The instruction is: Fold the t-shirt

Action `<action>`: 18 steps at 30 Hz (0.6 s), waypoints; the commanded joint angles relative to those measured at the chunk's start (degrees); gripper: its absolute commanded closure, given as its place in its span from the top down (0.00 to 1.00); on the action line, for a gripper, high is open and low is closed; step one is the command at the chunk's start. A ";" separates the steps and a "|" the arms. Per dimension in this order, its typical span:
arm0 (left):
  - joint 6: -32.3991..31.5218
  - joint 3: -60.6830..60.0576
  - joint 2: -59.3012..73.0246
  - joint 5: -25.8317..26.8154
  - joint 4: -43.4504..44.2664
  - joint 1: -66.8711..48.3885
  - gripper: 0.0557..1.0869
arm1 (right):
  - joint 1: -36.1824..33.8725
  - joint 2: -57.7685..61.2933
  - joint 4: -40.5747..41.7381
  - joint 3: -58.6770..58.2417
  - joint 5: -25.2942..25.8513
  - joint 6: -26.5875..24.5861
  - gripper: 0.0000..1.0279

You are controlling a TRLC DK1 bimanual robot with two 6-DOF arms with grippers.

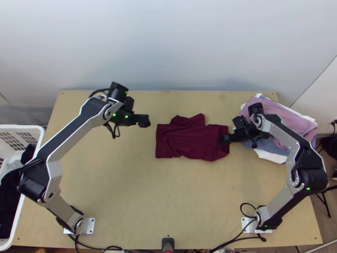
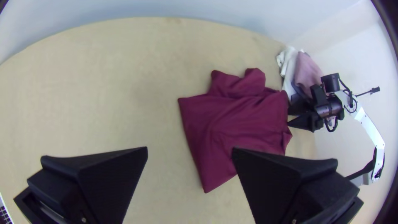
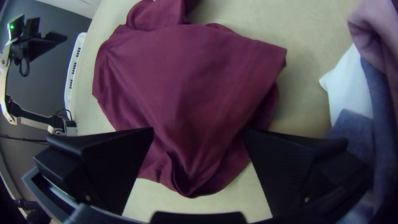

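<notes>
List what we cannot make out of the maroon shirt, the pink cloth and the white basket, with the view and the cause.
- Maroon shirt's inner layers: top view, hidden by its upper layer.
- Part of the shirt's edge: left wrist view, behind a finger of the left claw.
- What lies beneath the pink cloth's middle: top view, covered by it.
- White basket's left part: cut off by top view's left edge.

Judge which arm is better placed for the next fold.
Probably the right: the right pincer, open, is at one end of the maroon t-shirt. The left pincer, also open, hangs apart from it, beyond the opposite end.
</notes>
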 commanded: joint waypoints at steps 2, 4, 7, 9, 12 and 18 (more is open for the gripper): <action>0.63 -7.66 -5.66 -0.41 1.14 3.34 0.95 | 4.09 1.75 3.13 0.38 -0.36 2.87 0.96; 0.72 -8.80 -6.71 -0.49 1.23 4.13 0.95 | 5.58 2.19 4.36 0.29 -0.36 4.02 0.96; 1.60 -10.47 -8.56 -0.58 1.23 5.54 0.95 | 8.74 3.60 6.74 0.20 -0.36 5.95 0.96; 2.21 -11.44 -9.79 -0.58 1.06 6.42 0.95 | 10.59 4.65 8.23 0.55 -0.36 7.44 0.96; 3.18 -13.11 -11.81 -0.58 0.62 8.09 0.95 | 14.02 5.88 10.17 1.69 -0.36 10.08 0.96; 4.23 -17.07 -15.41 -0.58 0.00 10.46 0.95 | 17.53 8.78 10.52 4.86 -0.28 10.78 0.87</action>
